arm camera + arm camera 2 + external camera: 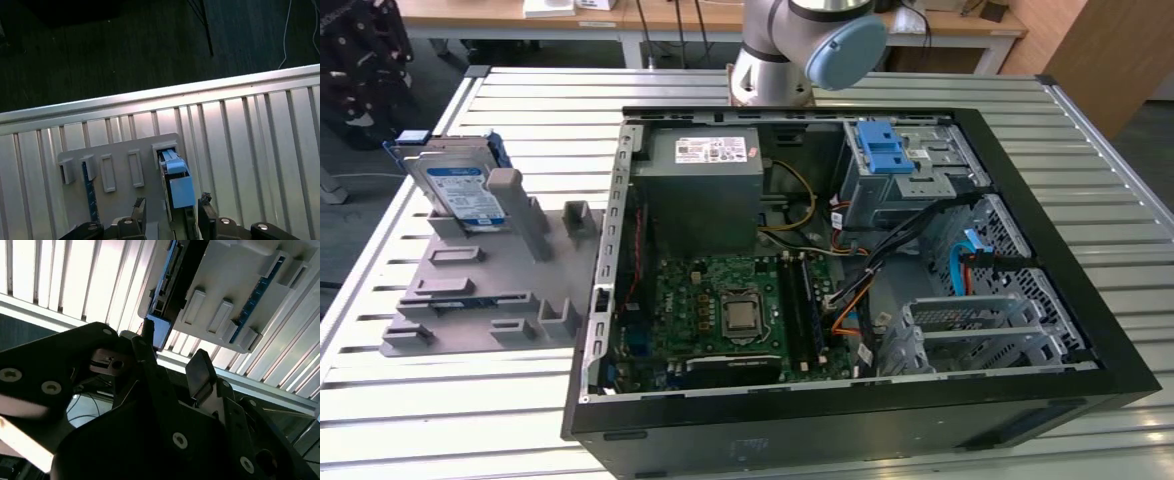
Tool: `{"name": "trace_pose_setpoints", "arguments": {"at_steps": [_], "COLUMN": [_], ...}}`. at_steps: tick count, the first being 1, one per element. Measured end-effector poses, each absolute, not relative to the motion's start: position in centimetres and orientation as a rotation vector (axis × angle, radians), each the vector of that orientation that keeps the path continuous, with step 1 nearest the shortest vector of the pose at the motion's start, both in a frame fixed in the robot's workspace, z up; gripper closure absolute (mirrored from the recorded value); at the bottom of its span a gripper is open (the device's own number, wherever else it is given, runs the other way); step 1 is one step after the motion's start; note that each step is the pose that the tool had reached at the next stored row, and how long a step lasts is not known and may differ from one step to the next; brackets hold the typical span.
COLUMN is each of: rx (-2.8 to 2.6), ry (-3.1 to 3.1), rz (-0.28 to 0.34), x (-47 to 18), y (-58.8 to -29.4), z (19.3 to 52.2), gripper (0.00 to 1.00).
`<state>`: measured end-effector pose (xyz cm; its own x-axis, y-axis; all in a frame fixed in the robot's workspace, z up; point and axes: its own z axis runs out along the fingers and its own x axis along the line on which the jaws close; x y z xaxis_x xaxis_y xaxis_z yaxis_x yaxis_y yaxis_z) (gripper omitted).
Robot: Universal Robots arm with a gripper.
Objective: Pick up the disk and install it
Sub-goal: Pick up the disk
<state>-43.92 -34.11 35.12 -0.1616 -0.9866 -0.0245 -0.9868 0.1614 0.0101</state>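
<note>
Black gripper (pixel 172 201) fingers (pixel 206 212) sit closest in the first wrist view. They are spread apart and clamped on nothing, and the flat silver-grey hard disk (pixel 180 187) in its blue plastic carrier lines up between them. That disk stands on edge in a slot of the grey plastic holder (pixel 480 300) at the exterior view's left, probably so its upper edge is easy to grasp. It is beside the open black computer case (pixel 854 432).
</note>
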Motion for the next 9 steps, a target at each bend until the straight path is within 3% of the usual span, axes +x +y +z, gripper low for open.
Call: {"name": "trace_pose_setpoints", "arguments": {"at_steps": [1, 9], "rx": [-2.041, -2.074], "ry": [2.372, 2.340], "rz": [0.037, 0.028], "x": [-43.92, -44.02], "y": [-34.10, -34.01], "z": [34.99, 34.46], "gripper": [0.47, 0.47]}}
